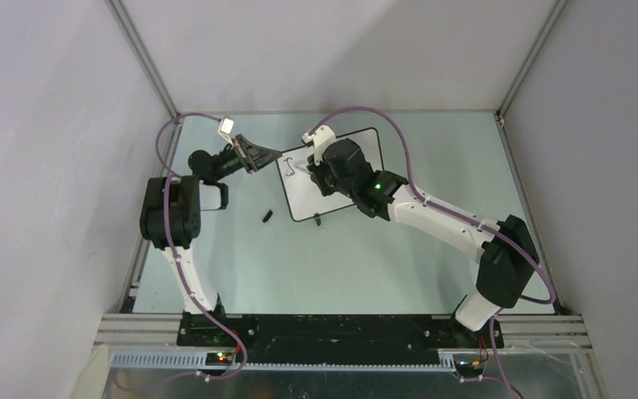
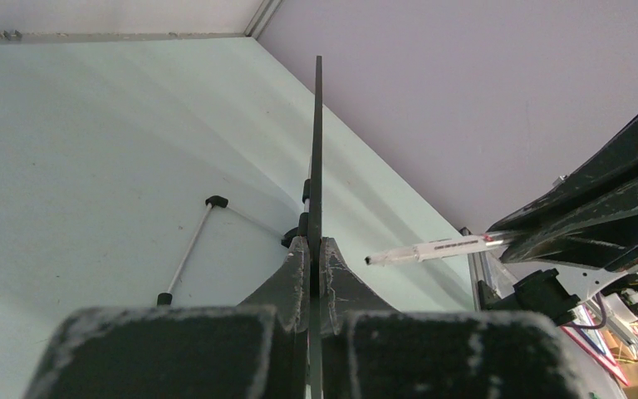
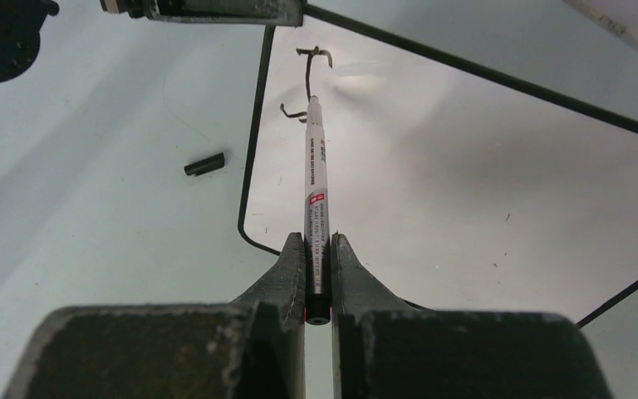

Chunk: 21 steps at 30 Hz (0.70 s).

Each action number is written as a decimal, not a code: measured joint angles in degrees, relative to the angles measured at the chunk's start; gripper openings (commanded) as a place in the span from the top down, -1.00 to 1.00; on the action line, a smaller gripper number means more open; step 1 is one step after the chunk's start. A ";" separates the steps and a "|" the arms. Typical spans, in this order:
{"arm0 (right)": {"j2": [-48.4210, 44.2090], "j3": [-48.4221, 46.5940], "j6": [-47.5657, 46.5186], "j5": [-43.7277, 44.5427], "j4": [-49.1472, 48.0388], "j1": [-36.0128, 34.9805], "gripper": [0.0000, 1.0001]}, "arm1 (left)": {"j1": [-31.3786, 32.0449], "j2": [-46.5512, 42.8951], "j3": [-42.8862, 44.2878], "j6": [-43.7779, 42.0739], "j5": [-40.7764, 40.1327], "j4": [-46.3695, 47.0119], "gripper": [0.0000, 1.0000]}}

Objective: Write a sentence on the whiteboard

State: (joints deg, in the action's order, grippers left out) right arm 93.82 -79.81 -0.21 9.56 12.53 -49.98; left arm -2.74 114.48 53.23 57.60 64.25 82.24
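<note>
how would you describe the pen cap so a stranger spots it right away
Start at the whiteboard in the middle of the table. Just off its left edge, near the front corner, lies the cap. It is the only small black stub lying loose on the table, touching nothing else.

Robot lab cell: plain grey walls (image 1: 41, 125), aluminium-framed table (image 1: 341, 266).

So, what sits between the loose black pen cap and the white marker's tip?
Only the thin black frame of the white rectangular whiteboard, per the right wrist view.
</note>
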 measured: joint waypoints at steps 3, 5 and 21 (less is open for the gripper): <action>-0.50 -0.02 0.00 -0.17 -0.63 0.26 1.00 | 0.00 0.00 0.00 0.00 0.00 0.00 1.00; -0.50 0.00 0.00 -0.20 -0.55 0.50 1.00 | 0.00 0.00 0.00 0.02 0.00 0.00 1.00; 1.11 -0.35 1.01 0.09 0.79 1.53 1.00 | 0.00 0.00 0.00 0.02 0.00 0.02 1.00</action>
State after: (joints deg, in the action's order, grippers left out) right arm 94.94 -80.16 0.80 9.65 13.32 -48.45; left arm -2.74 114.48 53.23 57.63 64.25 82.26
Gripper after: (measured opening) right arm 0.090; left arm 0.019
